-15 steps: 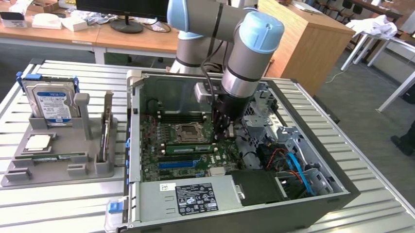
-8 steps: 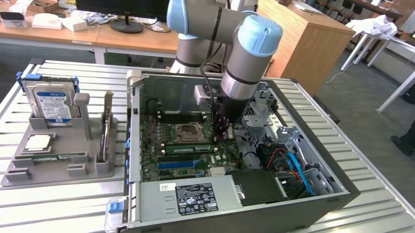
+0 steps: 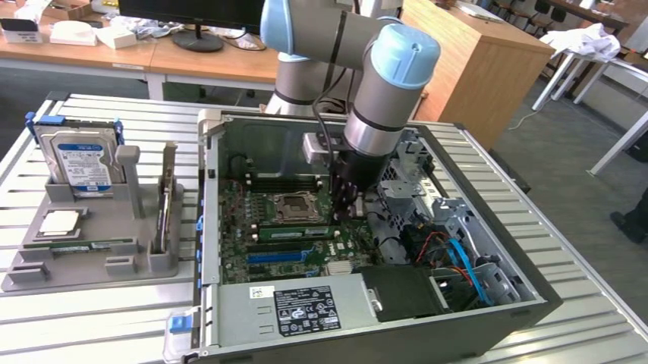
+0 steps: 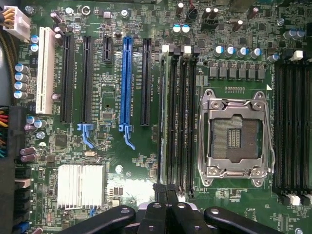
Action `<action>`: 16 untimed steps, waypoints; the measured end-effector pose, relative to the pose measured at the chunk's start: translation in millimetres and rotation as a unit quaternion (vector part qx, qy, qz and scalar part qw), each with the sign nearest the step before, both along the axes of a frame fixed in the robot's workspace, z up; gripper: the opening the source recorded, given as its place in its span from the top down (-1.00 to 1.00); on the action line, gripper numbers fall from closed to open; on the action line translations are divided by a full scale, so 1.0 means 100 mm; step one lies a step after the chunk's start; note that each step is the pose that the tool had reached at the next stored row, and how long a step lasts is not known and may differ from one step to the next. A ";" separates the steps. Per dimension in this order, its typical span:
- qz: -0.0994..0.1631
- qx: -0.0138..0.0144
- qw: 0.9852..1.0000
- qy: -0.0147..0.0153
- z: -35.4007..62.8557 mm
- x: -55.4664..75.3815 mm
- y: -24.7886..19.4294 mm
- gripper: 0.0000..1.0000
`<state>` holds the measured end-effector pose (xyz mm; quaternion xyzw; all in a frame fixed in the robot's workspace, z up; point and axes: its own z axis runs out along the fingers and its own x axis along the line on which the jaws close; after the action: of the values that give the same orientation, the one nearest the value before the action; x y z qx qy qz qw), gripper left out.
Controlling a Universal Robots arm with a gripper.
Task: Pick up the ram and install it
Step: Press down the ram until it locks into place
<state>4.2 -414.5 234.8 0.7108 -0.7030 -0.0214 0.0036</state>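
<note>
- The ram – a long, thin green stick with a pale label on its side – stands on edge among the black memory slots beside the processor socket, inside the open computer case.
- From the wrist view the ram appears edge-on as a narrow pale-and-green line in the outermost slot of that bank, on the side away from the socket.
- The gripper hangs over one end of the stick, its two dark fingers drawn together with barely a slit between them; whether they pinch or merely touch the stick cannot be told.
- In the exterior view the gripper reaches straight down into the case from the grey-and-blue arm, at the end of the ram toward the exterior view's right.
- Counted on the motherboard: two banks of four memory slots, one on each side of the socket; one blue slot; one white slot; one silver finned heat sink.
- The case lies on its side on a slatted metal table – within it sit the motherboard, a grey power supply with a black label, and blue cables.
- A grey tray stands at the exterior view's left, well apart from the gripper, holding one upright hard drive with a blue-and-white label and one square chip lying flat.
</note>
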 end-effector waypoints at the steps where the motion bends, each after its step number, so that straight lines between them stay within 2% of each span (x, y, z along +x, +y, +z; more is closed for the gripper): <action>1: 0.000 0.000 1.000 0.000 0.000 0.00 0.000 0.80; 13: 0.000 0.000 1.000 -0.001 -0.031 0.00 -0.001 0.80; 16: 0.000 0.000 1.000 -0.001 -0.034 0.00 0.023 0.80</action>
<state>4.0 -412.2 231.4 0.7107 -0.7031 -0.0209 0.0029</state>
